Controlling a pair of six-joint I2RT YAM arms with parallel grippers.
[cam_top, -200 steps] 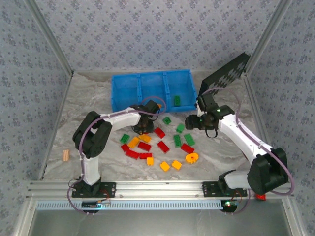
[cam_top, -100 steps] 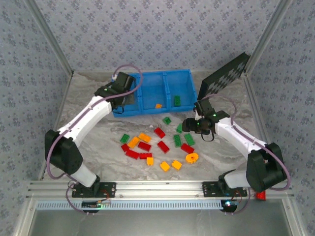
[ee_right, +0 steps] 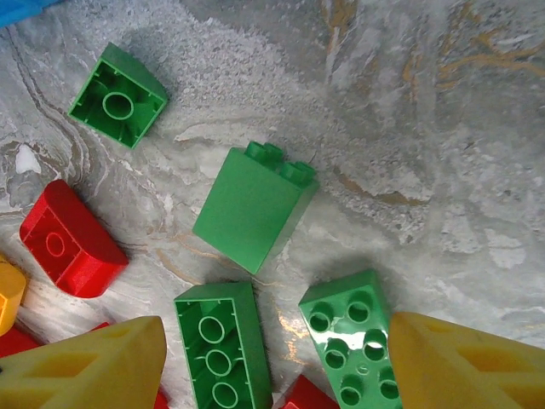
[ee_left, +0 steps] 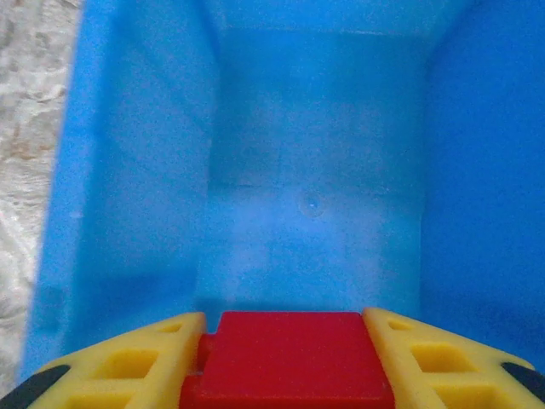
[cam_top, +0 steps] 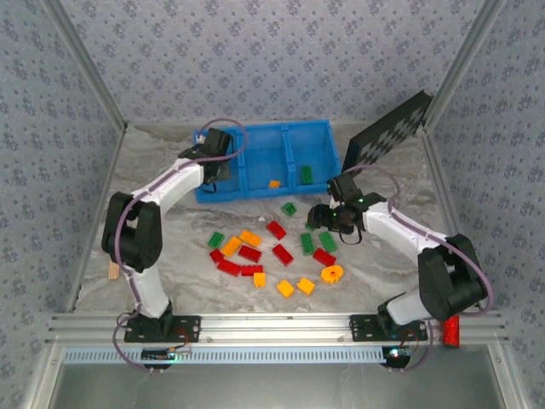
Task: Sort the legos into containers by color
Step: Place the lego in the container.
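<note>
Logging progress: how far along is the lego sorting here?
Done: one orange brick and one green brick lie in separate compartments of the blue tray. In hand: left gripper holds a red brick over the empty left compartment. Left: the pile on the table; open right gripper hovers above green bricks.

A robot test cell in a lab. Wallpapered panels [cam_top: 281, 60] on aluminium posts [cam_top: 85, 64] stand behind and beside the tray [cam_top: 260, 158]. In front of it, past the marble-look table [cam_top: 375, 256], an aluminium rail [cam_top: 272, 324] carries the left arm [cam_top: 166, 187] and right arm [cam_top: 400, 230].
</note>
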